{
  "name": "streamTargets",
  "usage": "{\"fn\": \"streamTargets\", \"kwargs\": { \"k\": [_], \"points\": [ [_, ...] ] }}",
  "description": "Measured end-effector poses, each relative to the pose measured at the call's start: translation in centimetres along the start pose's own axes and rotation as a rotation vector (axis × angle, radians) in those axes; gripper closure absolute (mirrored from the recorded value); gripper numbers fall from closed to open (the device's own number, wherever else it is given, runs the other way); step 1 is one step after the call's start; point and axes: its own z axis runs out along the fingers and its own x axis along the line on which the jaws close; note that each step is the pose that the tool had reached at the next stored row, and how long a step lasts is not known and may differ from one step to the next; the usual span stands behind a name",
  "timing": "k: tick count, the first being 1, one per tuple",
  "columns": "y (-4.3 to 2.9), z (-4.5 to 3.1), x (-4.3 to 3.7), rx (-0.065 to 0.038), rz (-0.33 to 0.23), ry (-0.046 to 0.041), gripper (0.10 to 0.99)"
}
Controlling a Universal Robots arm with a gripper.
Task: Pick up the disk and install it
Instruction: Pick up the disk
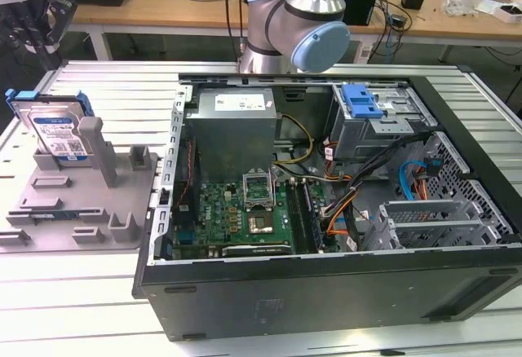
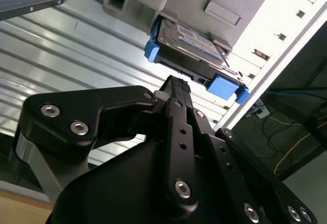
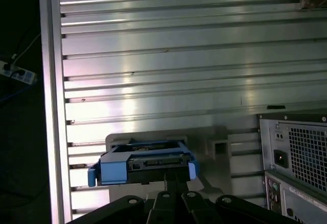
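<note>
One disk (image 1: 50, 129) is standing on one grey stand (image 1: 122, 204) at the exterior view's left. One open computer case (image 1: 326, 292) is lying at its right, holding one grey metal box (image 1: 236, 133) and one blue latch (image 1: 361, 100). One arm (image 1: 298, 15) is showing at the far side.

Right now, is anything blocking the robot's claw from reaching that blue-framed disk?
Nothing visible does. In both wrist views the gripper sits right by the edge of the disk, with nothing in between. The disk leans in its grey holder, upper edge exposed.
</note>
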Motion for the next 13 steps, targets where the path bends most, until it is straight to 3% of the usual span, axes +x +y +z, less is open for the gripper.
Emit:
{"fn": "streamTargets", "kwargs": {
  "k": [1,2,7,11,13],
  "points": [
    [0.00,0.00,0.01,0.000,-0.027,0.0012,0.980],
    [0.00,0.02,0.00,-0.002,-0.090,0.0040,0.980],
    [0.00,0.09,0.00,-0.004,-0.196,0.0087,0.980],
    [0.00,0.18,0.00,-0.006,-0.357,0.0158,0.980],
    [0.00,0.19,0.00,-0.007,-0.398,0.0176,0.918]
  ]
}}
